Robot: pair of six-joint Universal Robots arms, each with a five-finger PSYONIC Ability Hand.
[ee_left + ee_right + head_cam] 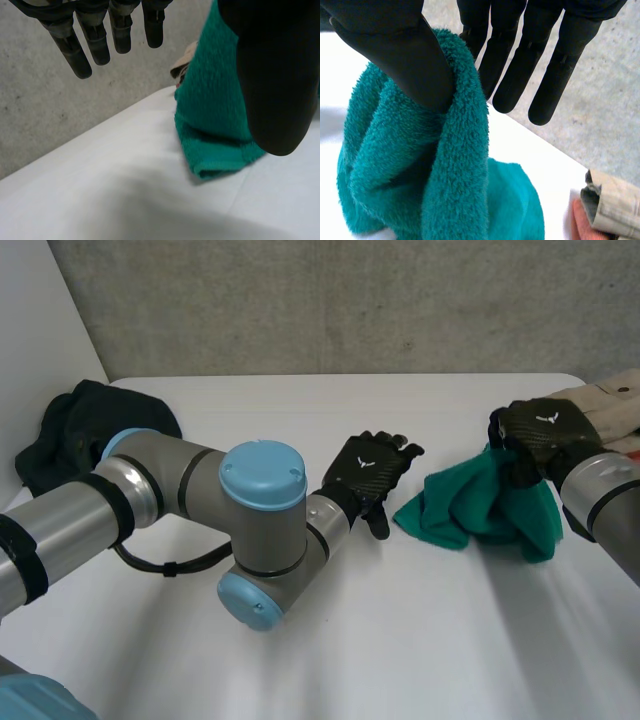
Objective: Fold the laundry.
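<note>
My left hand [370, 475] is mid-surface [400, 640], fingers straight and loose, holding nothing. Just beyond its fingertips, toward the right edge, hangs the bunched green towel [480, 505], its top pinched in my right hand [540, 435]. Left is nearest the free lower edge. Dark clothes [70, 430] sit at the far left corner.

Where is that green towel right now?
In the head view the green towel is at the white table's right side, its top pinched by the right robot hand, with the open left robot hand just beside it.
</note>
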